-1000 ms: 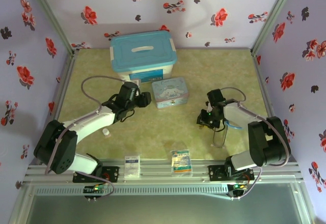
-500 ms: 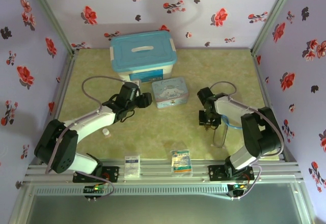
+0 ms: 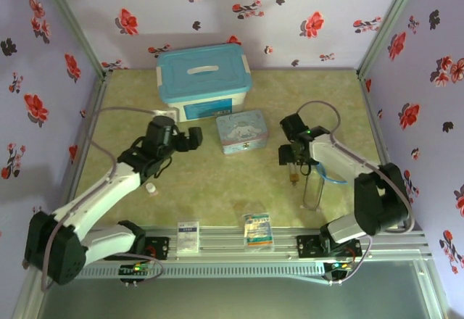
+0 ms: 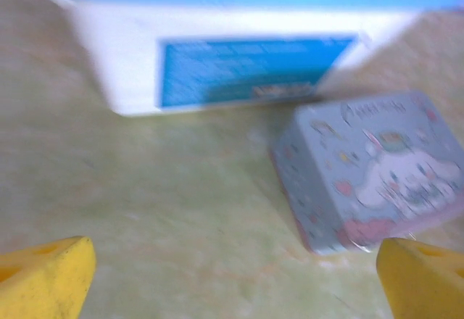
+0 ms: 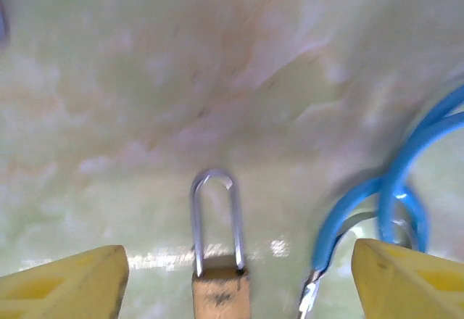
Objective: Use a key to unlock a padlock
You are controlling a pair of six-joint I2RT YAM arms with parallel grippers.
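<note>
The right gripper (image 3: 290, 161) hangs over the bench (image 3: 217, 188), its yellow fingers (image 5: 69, 283) spread wide, released, grasping nothing. The padlock (image 5: 220, 293) rests on the bench between them, touching neither, with its shackle pointing to 12 o'clock in the wrist view. A blue cable (image 5: 391, 181) loops at its 3 o'clock. The left gripper (image 3: 193, 137), fingers (image 4: 47, 275) likewise released, faces the cartoon tin (image 4: 370, 174), which sits at 5 o'clock from the blue-lidded box (image 3: 204, 72).

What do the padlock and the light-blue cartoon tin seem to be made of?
The padlock: body looks like brass, dull yellow-brown; its shackle is bright, polished silvery metal that glints. The tin: probably thin printed sheet metal, though blur leaves plastic open.
</note>
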